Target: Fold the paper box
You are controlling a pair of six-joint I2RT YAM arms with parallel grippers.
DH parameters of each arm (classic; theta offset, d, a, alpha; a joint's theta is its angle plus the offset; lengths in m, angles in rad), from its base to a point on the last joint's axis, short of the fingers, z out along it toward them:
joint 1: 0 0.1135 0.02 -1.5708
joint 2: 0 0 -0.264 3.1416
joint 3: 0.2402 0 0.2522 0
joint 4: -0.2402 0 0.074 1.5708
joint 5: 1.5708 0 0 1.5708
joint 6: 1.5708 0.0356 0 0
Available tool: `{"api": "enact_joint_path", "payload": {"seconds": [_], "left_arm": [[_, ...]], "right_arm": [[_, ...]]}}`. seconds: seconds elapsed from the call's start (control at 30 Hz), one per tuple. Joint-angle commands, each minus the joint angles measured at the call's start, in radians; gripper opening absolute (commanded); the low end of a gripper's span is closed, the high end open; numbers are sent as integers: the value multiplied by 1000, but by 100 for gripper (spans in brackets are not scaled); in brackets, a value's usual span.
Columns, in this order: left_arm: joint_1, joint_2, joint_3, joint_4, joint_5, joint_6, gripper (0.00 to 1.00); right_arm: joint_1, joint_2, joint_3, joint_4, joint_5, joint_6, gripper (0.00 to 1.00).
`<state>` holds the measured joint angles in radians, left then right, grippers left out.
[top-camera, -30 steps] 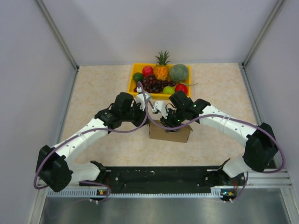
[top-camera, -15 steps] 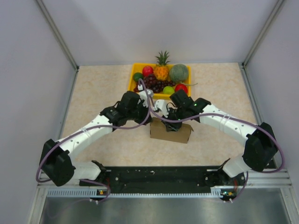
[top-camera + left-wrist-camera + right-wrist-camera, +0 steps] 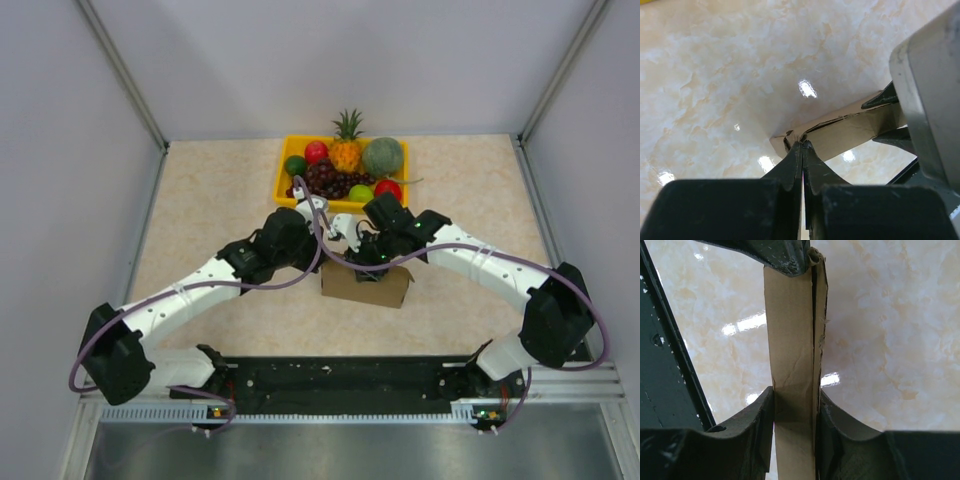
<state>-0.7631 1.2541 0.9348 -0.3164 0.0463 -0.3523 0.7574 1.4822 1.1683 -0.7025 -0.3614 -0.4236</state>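
Observation:
The paper box [image 3: 365,284] is a small brown carton standing on the table in front of the tray. My right gripper [image 3: 367,267] comes down on its top edge. In the right wrist view the gripper [image 3: 794,415] is closed across the box's narrow width [image 3: 790,330]. My left gripper [image 3: 324,254] is at the box's upper left corner. In the left wrist view the gripper [image 3: 803,145] has its jaws closed, with the tips pinching the crumpled corner of the cardboard [image 3: 850,132]. The inside of the box is hidden by both grippers.
A yellow tray [image 3: 283,172] with a pineapple, a melon, grapes and other fruit stands just behind the box. Grey walls stand at left, right and back. The black arm-base rail [image 3: 340,375] runs along the near edge.
My left arm has moved only slightly, turning its gripper at the box's left corner. The box has shifted slightly. The right gripper has kept its hold in place.

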Motion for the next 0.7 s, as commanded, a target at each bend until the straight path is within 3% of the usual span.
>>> {"api": "enact_joint_path", "payload": {"seconds": [0.0,0.23,0.43,0.67], "left_arm": [[-18,-27,-19,19,-33,110,0],[-19,-56,-21,2,-57,150,0],[-19,-38,-41,57,35,24,0],[-18,-16,-62,95,32,-39,0]], "right_arm": [[20,26,19,-20,-8,-4,15],[20,29,19,-22,-8,-3,14],[20,29,19,-23,-10,0,14],[20,27,27,-26,-13,2,14]]}}
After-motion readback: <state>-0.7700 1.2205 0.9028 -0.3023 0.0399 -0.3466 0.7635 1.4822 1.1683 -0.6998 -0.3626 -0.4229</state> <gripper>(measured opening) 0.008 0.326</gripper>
